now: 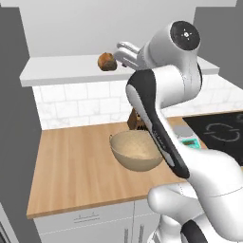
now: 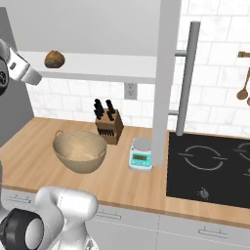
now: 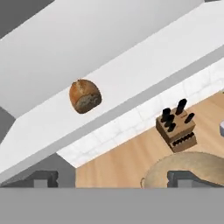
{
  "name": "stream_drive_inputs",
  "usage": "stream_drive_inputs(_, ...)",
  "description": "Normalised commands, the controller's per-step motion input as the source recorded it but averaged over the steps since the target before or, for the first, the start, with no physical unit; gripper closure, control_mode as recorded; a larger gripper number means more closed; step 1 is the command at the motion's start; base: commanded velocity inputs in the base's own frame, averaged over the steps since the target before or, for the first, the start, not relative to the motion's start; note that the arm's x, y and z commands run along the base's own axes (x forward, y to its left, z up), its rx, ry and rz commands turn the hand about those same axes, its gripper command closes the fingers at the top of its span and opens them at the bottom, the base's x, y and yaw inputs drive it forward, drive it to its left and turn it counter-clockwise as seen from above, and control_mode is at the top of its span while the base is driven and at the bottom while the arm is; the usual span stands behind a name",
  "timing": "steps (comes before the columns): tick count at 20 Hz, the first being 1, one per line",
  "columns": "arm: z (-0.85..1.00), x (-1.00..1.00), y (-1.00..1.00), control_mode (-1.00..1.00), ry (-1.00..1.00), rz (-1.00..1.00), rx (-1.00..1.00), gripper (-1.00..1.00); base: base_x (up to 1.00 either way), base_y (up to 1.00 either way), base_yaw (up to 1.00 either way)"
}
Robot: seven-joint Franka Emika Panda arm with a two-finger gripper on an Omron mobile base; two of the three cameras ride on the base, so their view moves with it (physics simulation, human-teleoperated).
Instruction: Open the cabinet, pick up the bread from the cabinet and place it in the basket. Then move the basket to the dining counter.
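Risk: the bread (image 3: pixel 85 96) is a rounded loaf, so as I judge it a grip off its middle could roll it back along the shelf (image 1: pixel 61 71), out of reach.
Second risk: the open cabinet door (image 2: pixel 165 73) hangs edge-on just right of the work; a wide swing down toward the basket (image 2: pixel 79 150) could clip it, or the knife block (image 2: pixel 108 126) right behind the basket.
Arm pose: raised high, elbow bent, the forearm reaching up to shelf height, wrist pointing in at the cabinet (image 1: pixel 114 19).
End effector: (image 1: pixel 126 54) level with the shelf, near the bread on its right and apart from it; two dark finger tips (image 3: pixel 43 178) stand wide apart with nothing between them, so it's spread and empty.
Bread: sitting on the white shelf inside the cabinet, untouched.
Basket: on the wooden worktop (image 1: pixel 71 166) below, empty, beside a small scale (image 2: pixel 140 154).
Step in hand: the reach, I'd say. No grasp yet.
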Motion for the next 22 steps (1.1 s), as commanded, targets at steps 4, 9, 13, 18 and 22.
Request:
stream_drive_inputs(4,0.18,0.44,0.00,-1.00,-0.12,0.03,-0.36,-1.00,0.00,0.00,0.00)
stream_drive_inputs(9,0.17,0.85,0.00,-1.00,0.10,0.15,-0.16,-1.00,0.00,0.00,0.00)
stream_drive_inputs(13,0.22,0.74,0.03,-1.00,0.32,0.21,-0.03,-1.00,0.00,0.00,0.00)
stream_drive_inputs(18,-0.46,0.54,0.22,-1.00,-0.03,0.18,-0.15,-1.00,0.00,0.00,0.00)
stream_drive_inputs(22,-0.76,0.40,0.22,-1.00,-0.29,0.04,-0.22,-1.00,0.00,0.00,0.00)
